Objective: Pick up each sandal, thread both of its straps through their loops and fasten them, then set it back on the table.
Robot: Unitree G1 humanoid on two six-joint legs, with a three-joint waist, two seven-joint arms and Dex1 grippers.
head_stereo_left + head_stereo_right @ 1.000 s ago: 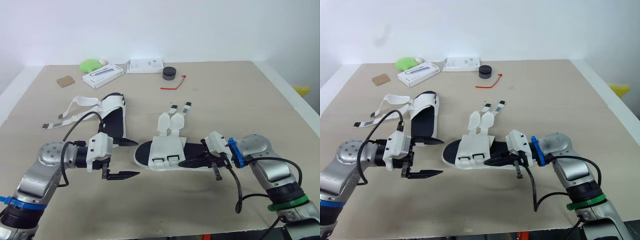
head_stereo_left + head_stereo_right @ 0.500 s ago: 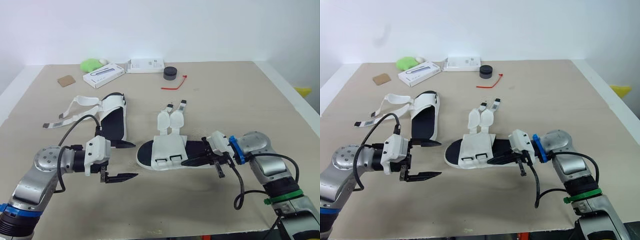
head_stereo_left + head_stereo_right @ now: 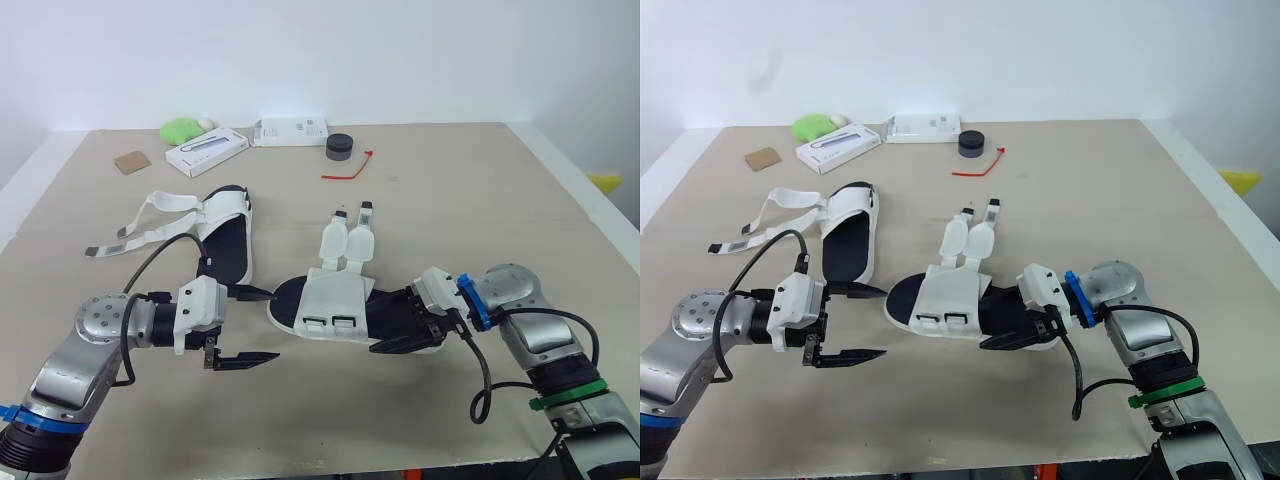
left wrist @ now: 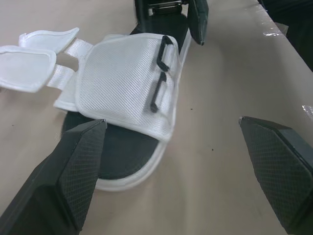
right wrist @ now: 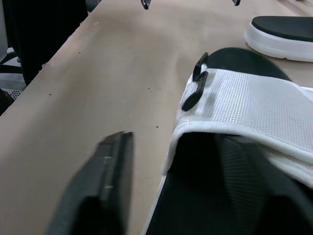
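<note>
Left eye view: right fingers spread around the heel of the sandal on the desk, left fingers spread wide by its toe

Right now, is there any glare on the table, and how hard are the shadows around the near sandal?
Left wrist view: small bright glints at the edge of the table, and only a faint soft shadow beside the sole of the near sandal. Left eye view: even light, a pale shadow along that sandal's near side. Right wrist view: deep shade under its upper.
</note>
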